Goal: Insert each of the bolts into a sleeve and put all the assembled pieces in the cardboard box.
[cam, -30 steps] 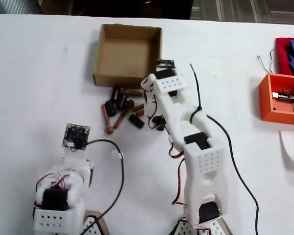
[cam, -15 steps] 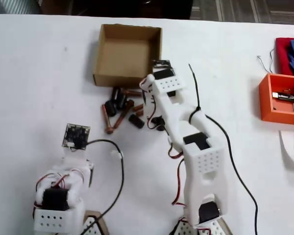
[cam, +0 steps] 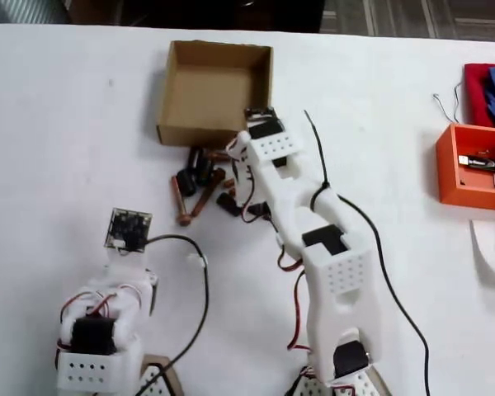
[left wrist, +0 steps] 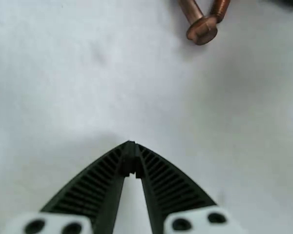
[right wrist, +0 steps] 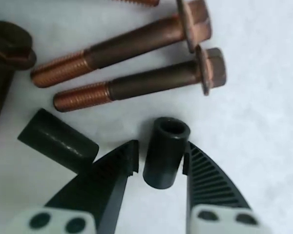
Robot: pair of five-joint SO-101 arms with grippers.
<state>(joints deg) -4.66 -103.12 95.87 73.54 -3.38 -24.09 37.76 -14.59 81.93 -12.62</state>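
Jaws of the right gripper (right wrist: 160, 155) are spread and straddle one black sleeve (right wrist: 166, 146), one on each side. One jaw looks to be touching its wall or just beside it, the other shows a gap, so I read it as not clamped yet. The sleeve's open bore faces the wrist camera; I can't tell whether it stands upright or lies tilted. That straddle suits a grab across the outer wall, which leaves the bore free for a bolt. A second sleeve (right wrist: 58, 141) lies just beside the gapped jaw, so opening wider could nudge it. Two copper bolts (right wrist: 151, 80) lie side by side near the sleeve with their heads at the same end, roughly parallel and unassembled. In the high view this is all part of the loose pile (cam: 200, 183) on the white table (cam: 66, 124), just in front of the cardboard box (cam: 194, 134), whose visible interior looks bare. The right arm (cam: 301, 210) is stretched out over the pile's box-side edge. The left gripper (left wrist: 131, 148) has its jaws closed on nothing, tips meeting, low over bare table with a bolt head (left wrist: 201, 30) well ahead of it. The left arm (cam: 107, 322) sits folded back near its base, likely parked clear until a bolt is needed. The task looks barely begun.
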